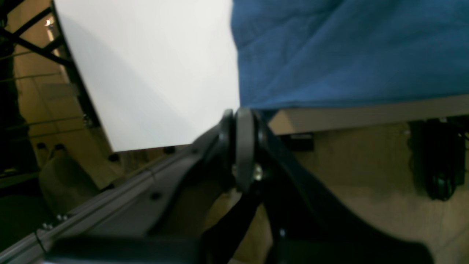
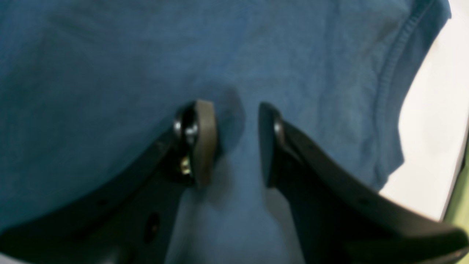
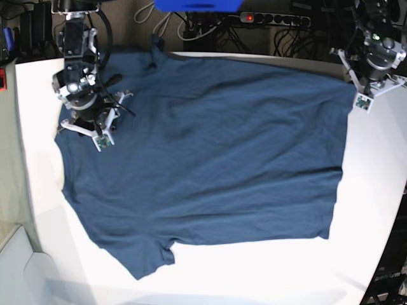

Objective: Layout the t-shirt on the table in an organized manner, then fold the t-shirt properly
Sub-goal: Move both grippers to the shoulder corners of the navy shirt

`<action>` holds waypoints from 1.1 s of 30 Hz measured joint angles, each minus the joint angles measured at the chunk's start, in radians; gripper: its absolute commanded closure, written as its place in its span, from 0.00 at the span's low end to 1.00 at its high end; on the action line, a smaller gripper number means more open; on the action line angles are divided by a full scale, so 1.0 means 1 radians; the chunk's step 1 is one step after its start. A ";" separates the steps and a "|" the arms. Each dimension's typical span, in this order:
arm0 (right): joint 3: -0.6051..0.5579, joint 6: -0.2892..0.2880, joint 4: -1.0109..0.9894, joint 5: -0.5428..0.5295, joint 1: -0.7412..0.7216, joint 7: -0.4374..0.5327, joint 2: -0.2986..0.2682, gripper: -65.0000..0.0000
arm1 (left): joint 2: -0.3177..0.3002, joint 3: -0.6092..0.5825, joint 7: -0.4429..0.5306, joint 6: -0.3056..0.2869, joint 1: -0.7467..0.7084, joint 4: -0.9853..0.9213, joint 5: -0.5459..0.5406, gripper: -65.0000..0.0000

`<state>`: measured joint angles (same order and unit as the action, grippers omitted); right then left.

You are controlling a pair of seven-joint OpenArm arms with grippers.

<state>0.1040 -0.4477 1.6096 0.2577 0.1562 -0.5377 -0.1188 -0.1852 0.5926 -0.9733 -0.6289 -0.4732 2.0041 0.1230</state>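
The navy t-shirt (image 3: pixel 210 159) lies spread flat on the white table (image 3: pixel 254 273), with one sleeve at the near left and its hem toward the right. My left gripper (image 3: pixel 361 95) is at the far right corner of the hem, by the table's edge. In the left wrist view its jaws (image 1: pixel 243 146) are shut, and the corner of the t-shirt (image 1: pixel 348 55) runs into their tips. My right gripper (image 3: pixel 95 124) stands over the far left shoulder. Its fingers (image 2: pixel 205 143) are apart, tips above the t-shirt (image 2: pixel 110 73), with a sleeve hem to the right.
Behind the table run a power strip (image 3: pixel 273 19) and cables, with a blue object (image 3: pixel 197 5) above them. Beyond the table's edge (image 1: pixel 366 113), the left wrist view shows floor and dark frame struts (image 1: pixel 33 47). A grey surface (image 3: pixel 13 267) sits at the near left.
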 measured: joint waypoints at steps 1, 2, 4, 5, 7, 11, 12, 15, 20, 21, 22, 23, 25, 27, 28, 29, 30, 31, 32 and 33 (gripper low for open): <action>0.000 0.000 0.000 0.000 0.000 0.000 0.000 0.67 | 0.000 0.011 -0.002 -0.004 0.000 -0.008 0.000 0.99; 0.000 0.000 0.000 0.000 0.000 0.000 0.000 0.67 | 0.000 0.019 -0.002 -0.006 0.000 -0.020 0.002 0.99; 0.000 0.000 0.000 0.000 0.000 0.000 0.000 0.67 | 0.000 0.022 -0.006 -0.008 0.000 -0.039 0.005 0.99; 0.000 0.000 0.000 0.000 0.000 0.000 0.000 0.67 | -0.001 0.022 -0.005 -0.008 0.000 -0.046 0.004 0.99; 0.000 0.000 0.000 0.000 0.003 0.001 0.000 0.67 | -0.017 0.018 -0.005 -0.008 -0.002 -0.054 -0.001 0.99; 0.000 0.000 0.000 0.000 0.006 0.000 0.000 0.67 | -0.027 0.020 -0.005 -0.008 0.000 -0.054 0.000 0.98; 0.000 0.000 0.000 0.000 0.006 0.001 0.000 0.67 | -0.027 0.020 -0.005 -0.008 -0.001 -0.054 0.000 0.95; 0.000 0.000 0.000 0.000 0.006 0.000 0.000 0.67 | -0.026 0.020 -0.005 -0.008 0.000 -0.054 0.000 0.81; 0.000 0.000 0.002 0.000 0.006 0.000 0.000 0.67 | -0.024 0.019 -0.006 -0.011 0.002 -0.054 -0.003 0.48; 0.000 0.000 0.004 0.001 0.006 0.000 0.000 0.67 | -0.024 0.019 -0.005 -0.011 0.002 -0.054 -0.003 0.45; 0.000 0.000 0.005 0.000 0.006 0.000 0.000 0.67 | -0.022 0.021 -0.005 -0.011 0.002 -0.054 -0.003 0.44; 0.001 0.000 0.006 0.000 0.005 0.000 0.000 0.67 | -0.022 0.021 -0.005 -0.011 0.002 -0.054 -0.004 0.44; 0.003 0.000 0.013 0.001 0.006 -0.001 -0.003 0.67 | -0.023 0.023 -0.005 -0.011 0.002 -0.053 -0.004 0.46; 0.003 0.000 0.042 -0.003 0.011 0.000 -0.024 0.69 | -0.021 0.041 -0.005 -0.012 0.007 -0.052 -0.010 0.52; 0.006 0.000 0.053 0.000 0.014 -0.001 -0.030 0.72 | -0.018 0.050 -0.010 -0.014 0.019 -0.052 -0.007 0.54; 0.007 0.001 0.063 0.001 0.014 0.000 -0.034 0.75 | -0.015 0.052 -0.023 -0.014 0.043 -0.052 0.005 0.56; 0.008 0.001 0.071 0.001 0.018 -0.001 -0.035 0.78 | -0.010 0.053 -0.026 -0.014 0.072 -0.054 0.004 0.55; 0.008 0.001 0.074 -0.003 0.019 -0.003 -0.036 0.82 | 0.004 0.056 -0.018 -0.013 0.115 -0.058 -0.015 0.55; 0.007 0.000 0.074 -0.003 0.021 -0.004 -0.035 0.85 | 0.023 0.055 -0.002 -0.011 0.154 -0.068 -0.027 0.55; 0.006 0.000 0.073 -0.003 0.022 -0.005 -0.035 0.89 | 0.040 0.051 0.012 -0.011 0.182 -0.085 -0.042 0.55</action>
<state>0.1101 -0.4480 1.6825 0.2550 0.1783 -0.5423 -0.1535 -0.1455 0.6434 -0.9611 -0.6399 -0.2913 1.9190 0.0811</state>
